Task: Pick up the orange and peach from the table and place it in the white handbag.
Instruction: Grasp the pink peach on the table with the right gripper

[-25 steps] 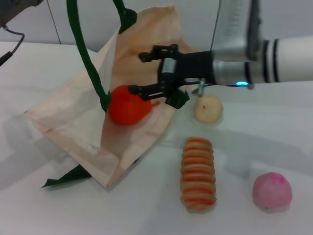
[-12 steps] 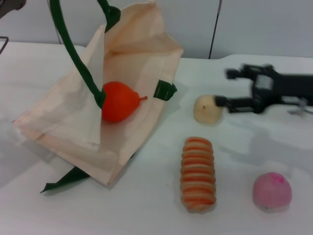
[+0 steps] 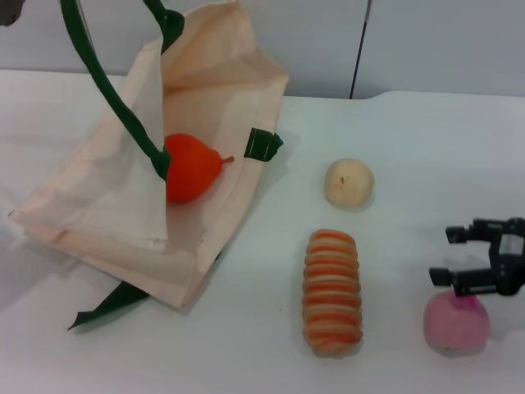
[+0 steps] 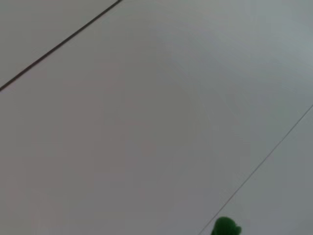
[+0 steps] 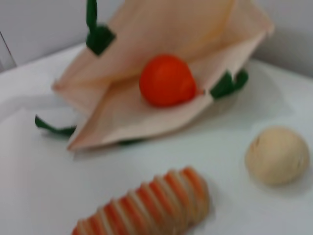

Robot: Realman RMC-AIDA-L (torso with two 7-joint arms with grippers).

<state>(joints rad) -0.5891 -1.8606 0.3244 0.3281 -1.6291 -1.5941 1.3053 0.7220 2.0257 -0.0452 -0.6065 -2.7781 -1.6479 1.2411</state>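
Note:
The orange [image 3: 187, 167] lies inside the open white handbag [image 3: 98, 205] at the left; the right wrist view shows it there too [image 5: 166, 81], in the bag [image 5: 161, 29]. A green handle [image 3: 107, 90] of the bag is pulled up to the top left, where a bit of my left arm [image 3: 6, 8] shows at the corner. The peach [image 3: 456, 324] sits on the table at the front right. My right gripper [image 3: 443, 255] is open and empty, just above and behind the peach, its jaws pointing left.
A pale cream ball [image 3: 349, 181] lies right of the bag, also in the right wrist view [image 5: 277, 154]. A striped bread loaf [image 3: 332, 291] lies in front of it, between bag and peach. A green bit [image 4: 226, 227] shows in the left wrist view.
My right gripper let go of the orange in the bag, drew back to the right, and came forward to the peach. The bag and its handle shifted left.

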